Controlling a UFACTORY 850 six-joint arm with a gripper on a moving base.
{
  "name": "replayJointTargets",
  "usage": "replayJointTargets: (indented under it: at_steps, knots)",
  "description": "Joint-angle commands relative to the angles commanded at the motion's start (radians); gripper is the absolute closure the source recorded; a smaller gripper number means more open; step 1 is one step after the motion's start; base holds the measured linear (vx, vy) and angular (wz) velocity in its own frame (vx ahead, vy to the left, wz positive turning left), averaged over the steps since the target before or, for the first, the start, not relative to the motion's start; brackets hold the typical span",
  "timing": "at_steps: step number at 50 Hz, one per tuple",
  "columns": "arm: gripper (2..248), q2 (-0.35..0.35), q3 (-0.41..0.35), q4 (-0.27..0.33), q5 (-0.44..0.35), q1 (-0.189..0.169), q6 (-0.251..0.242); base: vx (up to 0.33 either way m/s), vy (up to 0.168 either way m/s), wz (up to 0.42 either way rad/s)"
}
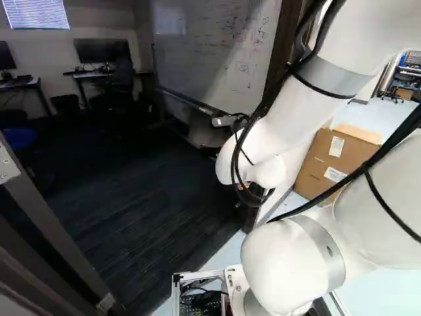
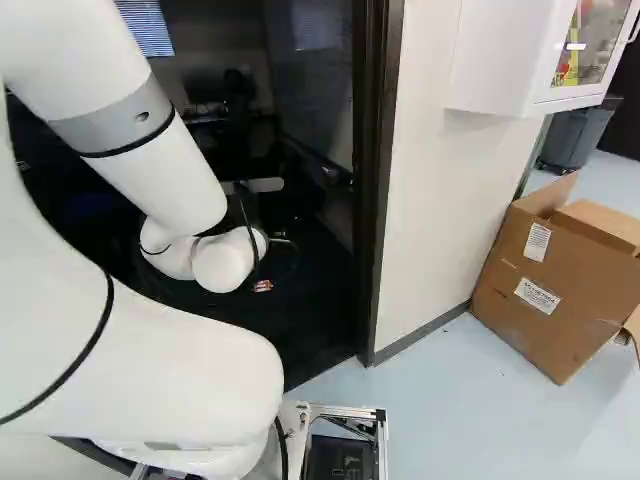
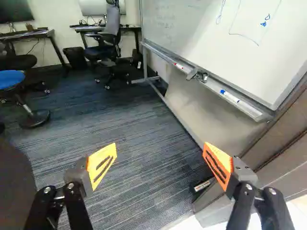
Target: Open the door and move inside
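Faces the open doorway [image 2: 380, 200], with a clear way through to a dark-carpeted room. Shows a dark upright panel [image 1: 59, 237] along the left side of the left base view; cannot tell door leaf from frame there. Shows the brown jamb [image 1: 281, 39] on the right side of the opening.

Holds the gripper [image 2: 262, 286] at the opening, aimed into the room, with fingers spread wide and nothing between them. Has the right-hand orange pad [image 3: 218, 163] near that jamb, with a small dark block [image 3: 201, 184] low down beside the jamb.

Looks out over striped carpet [image 3: 144, 110] ahead of the gripper. Finds a whiteboard [image 3: 230, 28] just inside, along the right, with markers and a clip-like metal piece [image 3: 197, 74] at its tray [image 3: 242, 105]. Farther in, meets an office chair [image 3: 112, 33] at a desk [image 3: 88, 29], a waste bin [image 3: 76, 57] beside that desk and a round blue stool [image 3: 10, 79] to the left.

Outside, right of the opening, shows an open cardboard box [image 2: 560, 290] tilted against the wall [image 2: 430, 200] on pale floor [image 2: 460, 400], below a white wall cabinet [image 2: 500, 60].
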State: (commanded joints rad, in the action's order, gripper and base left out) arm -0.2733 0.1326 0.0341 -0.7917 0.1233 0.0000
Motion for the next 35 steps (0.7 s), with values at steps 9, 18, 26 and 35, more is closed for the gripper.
replayJointTargets:
  at_steps: [9, 18, 26, 35]
  knots:
    - [3, 0.0, 0.0, 0.0, 0.0, 0.0, 0.0, 0.0, 0.0, 0.0]
    - [3, 0.0, 0.0, 0.0, 0.0, 0.0, 0.0, 0.0, 0.0, 0.0]
    - [3, 0.0, 0.0, 0.0, 0.0, 0.0, 0.0, 0.003, 0.024, -0.005]
    - [3, 0.0, 0.0, 0.0, 0.0, 0.0, 0.0, -0.001, 0.028, 0.141]
